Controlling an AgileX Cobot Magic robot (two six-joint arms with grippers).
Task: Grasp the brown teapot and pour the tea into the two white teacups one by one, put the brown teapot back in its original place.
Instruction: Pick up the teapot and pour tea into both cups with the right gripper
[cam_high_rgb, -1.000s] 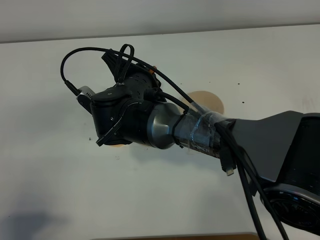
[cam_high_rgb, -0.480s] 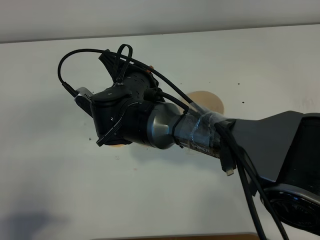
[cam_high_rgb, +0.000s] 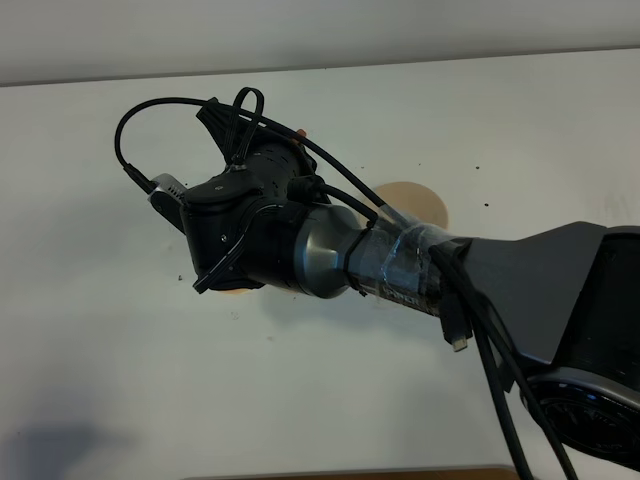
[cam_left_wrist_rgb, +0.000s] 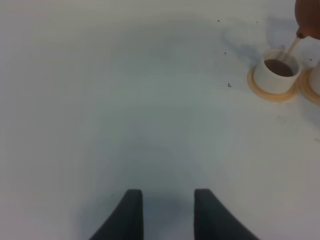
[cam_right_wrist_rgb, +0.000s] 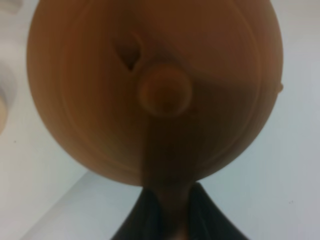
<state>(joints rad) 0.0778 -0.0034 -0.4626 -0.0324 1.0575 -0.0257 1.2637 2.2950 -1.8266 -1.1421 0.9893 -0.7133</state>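
The brown teapot (cam_right_wrist_rgb: 155, 90) fills the right wrist view, seen lid-on, tilted. My right gripper (cam_right_wrist_rgb: 170, 202) is shut on its straight side handle. In the left wrist view the teapot's spout (cam_left_wrist_rgb: 310, 20) pours a thin stream of tea (cam_left_wrist_rgb: 291, 48) into one white teacup (cam_left_wrist_rgb: 277, 75), which holds dark tea. The second white teacup (cam_left_wrist_rgb: 316, 80) is cut off by the frame edge beside it. My left gripper (cam_left_wrist_rgb: 167, 215) is open and empty, low over bare table, well short of the cups. In the high view the right arm (cam_high_rgb: 270, 235) hides the teapot and both cups.
Each cup stands on an orange coaster (cam_left_wrist_rgb: 265, 92). The pale cream disc coaster (cam_high_rgb: 412, 203) lies bare behind the right arm's wrist. The table (cam_high_rgb: 120, 380) is white. Cables loop above the right wrist (cam_high_rgb: 170, 105).
The right wrist has shifted slightly left and tipped a little further over the cups. The left gripper shows no earlier view.
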